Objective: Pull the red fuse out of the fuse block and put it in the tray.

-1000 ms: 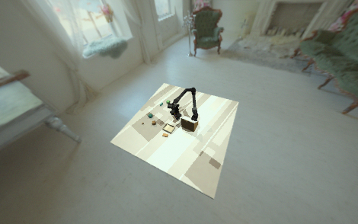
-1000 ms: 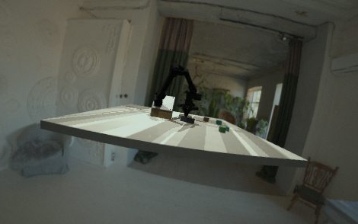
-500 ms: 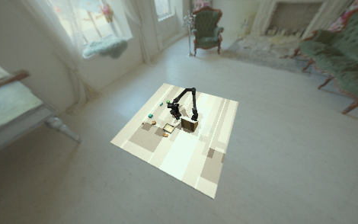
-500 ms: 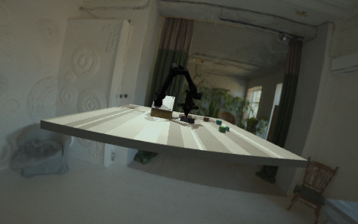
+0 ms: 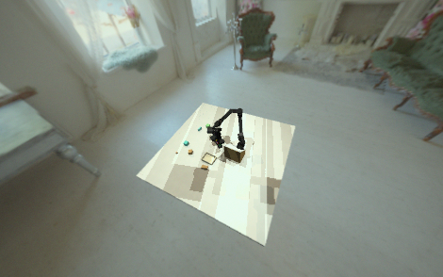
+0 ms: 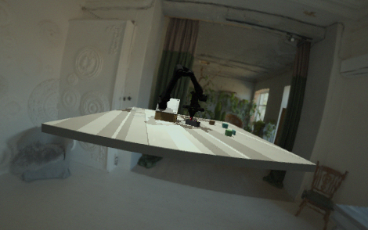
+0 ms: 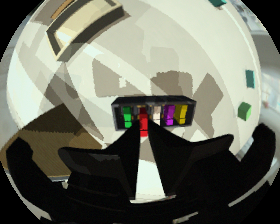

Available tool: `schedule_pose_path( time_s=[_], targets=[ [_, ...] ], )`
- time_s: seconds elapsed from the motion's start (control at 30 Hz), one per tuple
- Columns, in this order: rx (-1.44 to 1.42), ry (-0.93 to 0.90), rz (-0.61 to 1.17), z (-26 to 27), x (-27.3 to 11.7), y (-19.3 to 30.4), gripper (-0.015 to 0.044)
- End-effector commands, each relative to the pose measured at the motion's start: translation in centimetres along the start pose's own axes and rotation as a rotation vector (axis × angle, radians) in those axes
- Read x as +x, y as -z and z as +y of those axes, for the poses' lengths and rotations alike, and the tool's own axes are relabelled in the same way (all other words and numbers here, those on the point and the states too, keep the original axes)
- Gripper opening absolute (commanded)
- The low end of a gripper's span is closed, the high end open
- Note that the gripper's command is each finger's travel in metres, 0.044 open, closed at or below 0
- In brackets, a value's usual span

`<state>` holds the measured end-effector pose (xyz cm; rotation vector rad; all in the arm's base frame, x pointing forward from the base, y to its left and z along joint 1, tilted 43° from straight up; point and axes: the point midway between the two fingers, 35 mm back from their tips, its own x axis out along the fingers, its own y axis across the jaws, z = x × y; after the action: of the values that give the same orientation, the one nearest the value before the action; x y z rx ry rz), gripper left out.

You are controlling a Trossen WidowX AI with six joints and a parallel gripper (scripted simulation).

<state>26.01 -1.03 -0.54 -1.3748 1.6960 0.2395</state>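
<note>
The red fuse [image 7: 144,132] [image 6: 191,118] is between my fingertips, over the fuse block [image 7: 153,99] [image 6: 195,123]. It reaches past the block's near edge in the wrist view and stands higher than its neighbours. I cannot tell whether its lower end is clear of the slot. My gripper [image 7: 143,123] [image 6: 191,116] is shut on it. The green fuse [image 7: 127,116] sits left of it; the white fuse [image 7: 157,115], purple fuse [image 7: 169,115] and yellow fuse [image 7: 181,114] sit right of it. The tray [image 7: 52,44] [image 5: 205,162] lies at the upper left of the wrist view, empty.
A brown box [image 7: 46,145] [image 5: 234,154] [image 6: 166,116] stands near the arm's base, left of the block in the wrist view. A green block [image 7: 244,111] and a teal block [image 7: 250,78] lie on the right. An orange block [image 5: 205,167] lies beside the tray.
</note>
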Motion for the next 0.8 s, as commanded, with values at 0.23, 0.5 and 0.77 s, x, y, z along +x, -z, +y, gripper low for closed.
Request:
schedule_pose_path(
  time_s=[0.23,0.5,0.77],
  targets=[
    [0.005,-0.003,-0.004,0.0,-0.7,-0.1,0.0],
    [0.005,-0.003,-0.004,0.0,-1.0,-0.1,0.0],
    [0.004,-0.002,-0.003,0.0,-1.4,0.0,0.0]
  ],
)
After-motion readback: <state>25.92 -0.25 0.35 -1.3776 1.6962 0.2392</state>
